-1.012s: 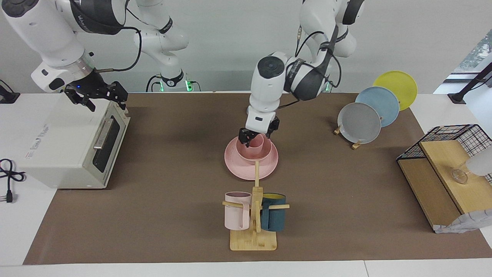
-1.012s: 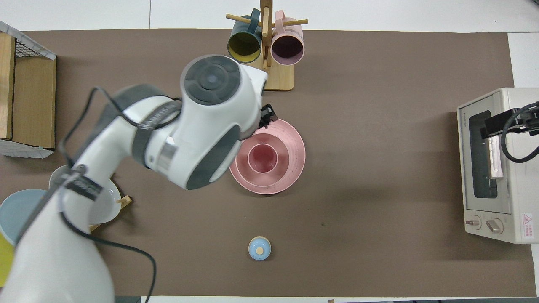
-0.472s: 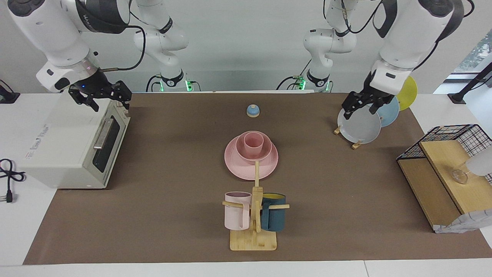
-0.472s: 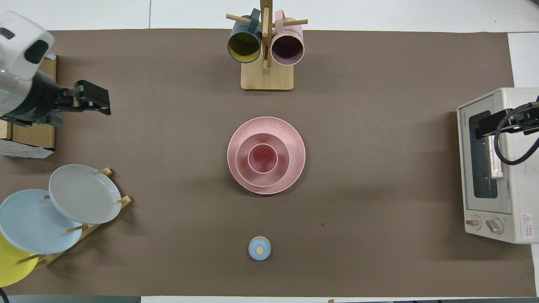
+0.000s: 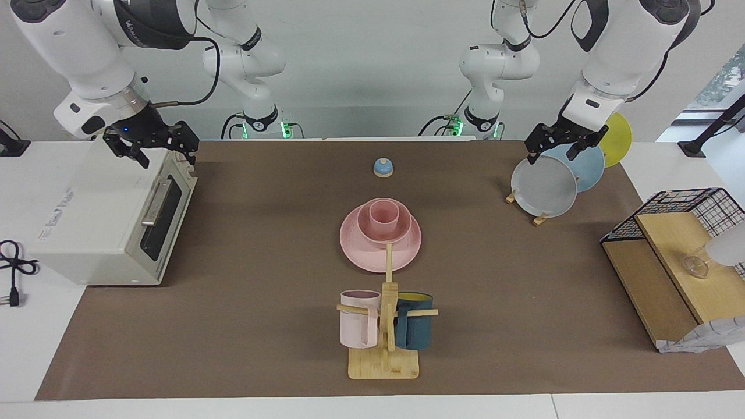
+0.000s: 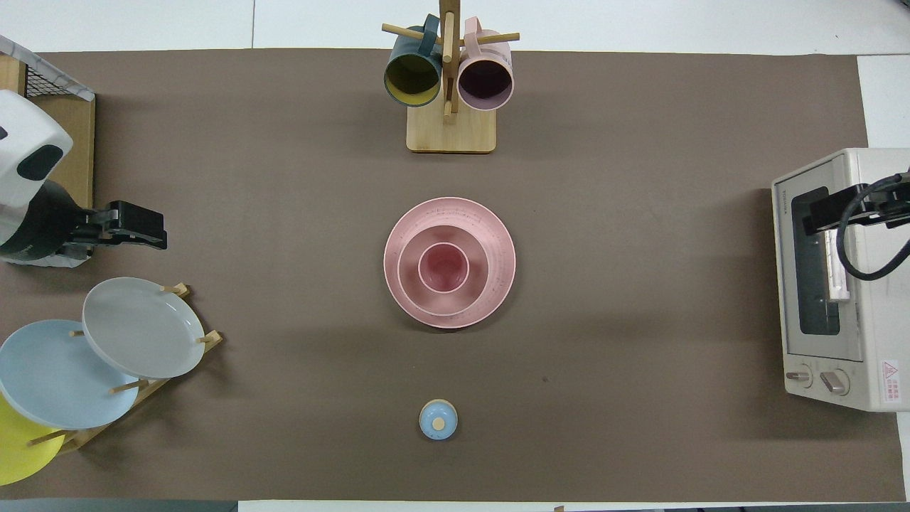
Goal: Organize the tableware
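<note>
Matte pink handleless cup (image 5: 385, 217) sits in the matte pink deep bowl (image 5: 384, 234) on the wide matte pink plate (image 5: 380, 247) mid-table; likely rigid, light, slippery, best gripped at rims; left gripper (image 5: 561, 143) over the plate rack (image 5: 539, 219) and right gripper (image 5: 152, 145) over the white toaster oven (image 5: 105, 221) hold nothing, apparently open.

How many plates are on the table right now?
4: pink plate mid-table under the bowl; grey, blue and yellow in the rack at the left arm's end.
</note>
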`<state>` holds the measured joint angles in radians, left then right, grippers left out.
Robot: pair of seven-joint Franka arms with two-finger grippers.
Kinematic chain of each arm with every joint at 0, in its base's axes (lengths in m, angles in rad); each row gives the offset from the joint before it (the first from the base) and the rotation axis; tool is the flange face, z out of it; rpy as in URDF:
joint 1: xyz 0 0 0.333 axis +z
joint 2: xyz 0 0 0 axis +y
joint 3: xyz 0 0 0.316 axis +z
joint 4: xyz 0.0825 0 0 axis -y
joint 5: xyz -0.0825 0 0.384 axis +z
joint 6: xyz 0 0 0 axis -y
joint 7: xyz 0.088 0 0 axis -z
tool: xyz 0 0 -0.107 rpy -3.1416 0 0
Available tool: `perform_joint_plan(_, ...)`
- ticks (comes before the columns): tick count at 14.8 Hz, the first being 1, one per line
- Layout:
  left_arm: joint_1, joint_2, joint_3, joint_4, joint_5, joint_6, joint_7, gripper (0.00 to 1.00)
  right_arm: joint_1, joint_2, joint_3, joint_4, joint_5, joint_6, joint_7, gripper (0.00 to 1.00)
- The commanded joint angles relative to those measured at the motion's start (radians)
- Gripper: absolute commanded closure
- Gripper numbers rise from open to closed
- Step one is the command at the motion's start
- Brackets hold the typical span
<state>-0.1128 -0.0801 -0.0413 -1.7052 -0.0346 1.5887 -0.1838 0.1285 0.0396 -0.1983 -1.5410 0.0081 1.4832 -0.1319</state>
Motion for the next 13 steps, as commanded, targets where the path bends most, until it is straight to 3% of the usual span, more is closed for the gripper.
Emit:
perform_joint_plan(1,0.004,-0.015,-0.005,0.016,0.005,-0.025,0.018,0.00,-0.013,-0.027,0.004,-0.027,0.003,-0.030,-0.018,0.00)
perform_joint_plan(13,0.035,0.002,-0.017,0.048,0.001,-0.076,0.021,0.00,-0.006,-0.030,0.004,-0.027,0.003,-0.020,-0.018,0.00)
